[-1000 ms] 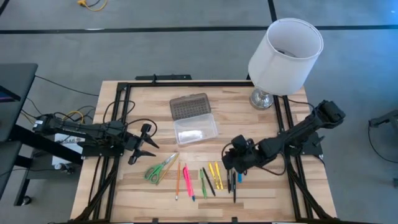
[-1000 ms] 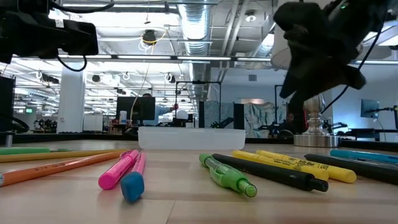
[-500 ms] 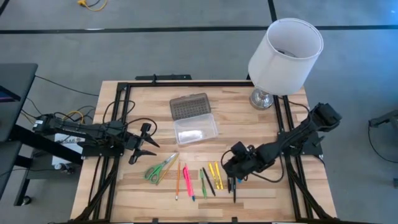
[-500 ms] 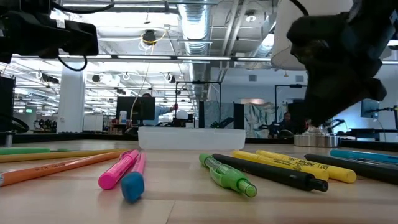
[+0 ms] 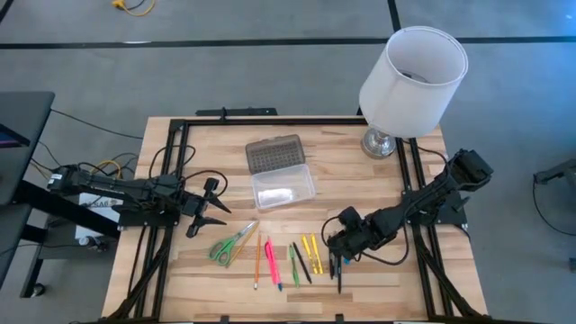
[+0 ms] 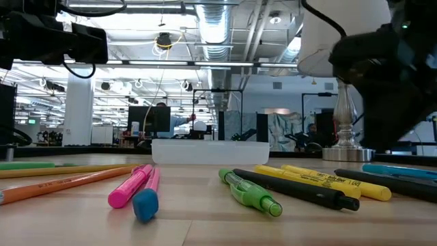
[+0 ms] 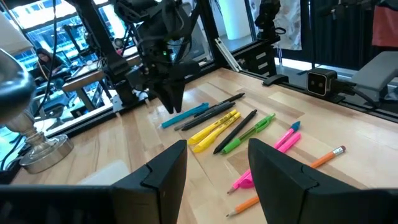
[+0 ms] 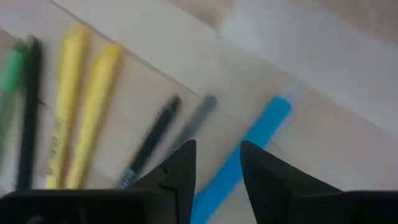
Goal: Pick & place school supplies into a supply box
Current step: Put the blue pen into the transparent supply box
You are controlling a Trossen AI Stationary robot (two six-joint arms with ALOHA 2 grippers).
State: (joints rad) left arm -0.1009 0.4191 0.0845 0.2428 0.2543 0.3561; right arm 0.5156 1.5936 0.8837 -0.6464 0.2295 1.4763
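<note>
Overhead, a wooden table (image 5: 360,180) is seen with a white lamp (image 5: 412,72) at its far right corner. The clear supply box (image 5: 283,188) lies open near the middle, its ribbed lid (image 5: 274,154) folded back. Pens and pencils (image 5: 301,258) are spread in a row along the near edge, with green-handled scissors (image 5: 233,243) at their left. The right end effector (image 5: 337,258), fingers slightly apart, is lowered over a blue pen (image 8: 245,149). The left end effector (image 5: 217,214), fingers spread, hangs left of the box.
</note>
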